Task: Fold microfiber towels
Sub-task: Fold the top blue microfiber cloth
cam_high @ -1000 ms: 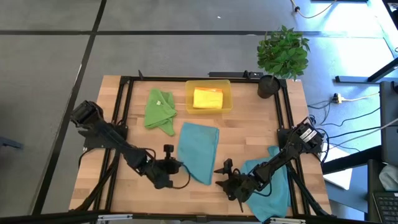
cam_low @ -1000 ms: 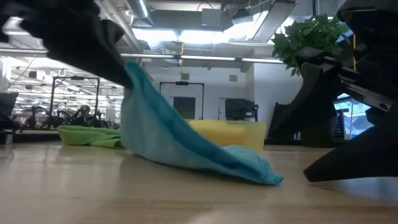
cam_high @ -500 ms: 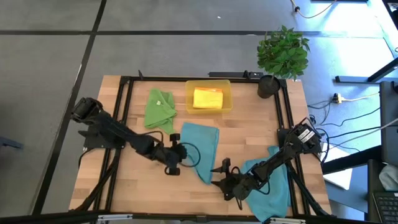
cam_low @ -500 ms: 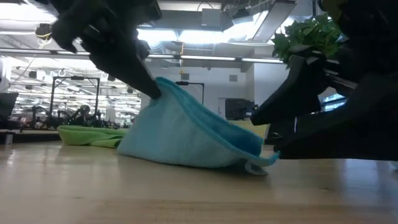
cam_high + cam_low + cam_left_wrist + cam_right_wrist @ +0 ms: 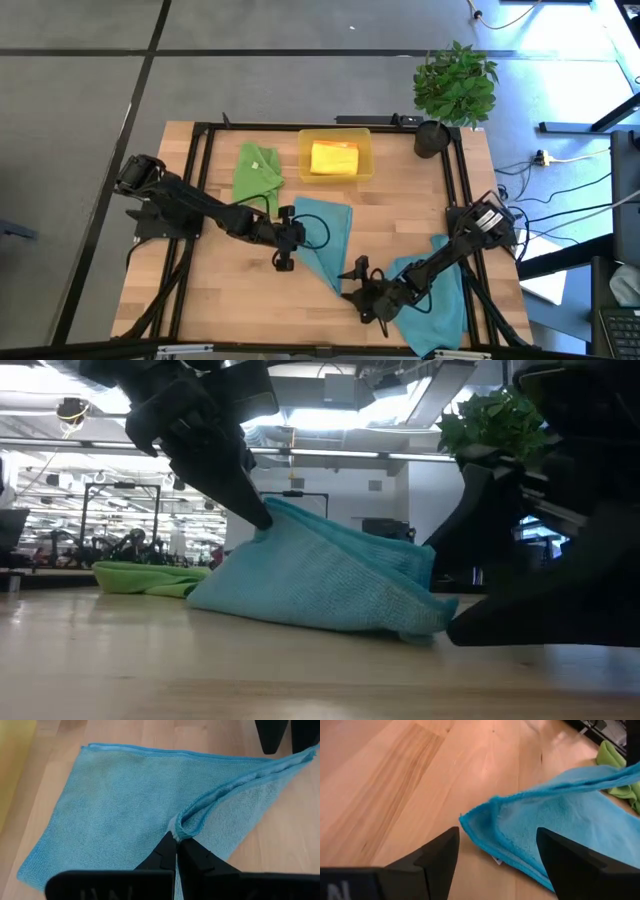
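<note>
Since a second ago, left hand (image 5: pixel 287 238) has travelled from the near edge of the surface (image 5: pixel 200 290) toward the middle, carrying one corner of the teal towel (image 5: pixel 325 232) over its own body; right hand (image 5: pixel 358 285) has edged only slightly toward that towel's near corner.

Item: teal towel, mid-surface, partly doubled over. Left hand closed on a pinched edge, lifting it into a ridge, as the left wrist view shows (image 5: pixel 176 849). Right hand open, fingers spread, low over the wood just short of the towel's near corner (image 5: pixel 470 822), not touching it.

Handling, by judgement: light, limp, no stiffness; it drapes and sags from any held point, and the fine looped pile should grip the pads rather than slip. Best taken at a hemmed corner or edge, where the stitched border gives something firmer to pinch.

Other stock:
- second teal towel (image 5: pixel 440 300), rumpled, under the right arm near the right edge.
- green towel (image 5: pixel 256 177), bunched, at the far left.
- yellow towel (image 5: pixel 334 158), folded into a neat block, inside the translucent yellow tray (image 5: pixel 336 177).
- potted plant (image 5: pixel 452 88) at the far right corner.
- surface: pale wood planks, black frame.
</note>
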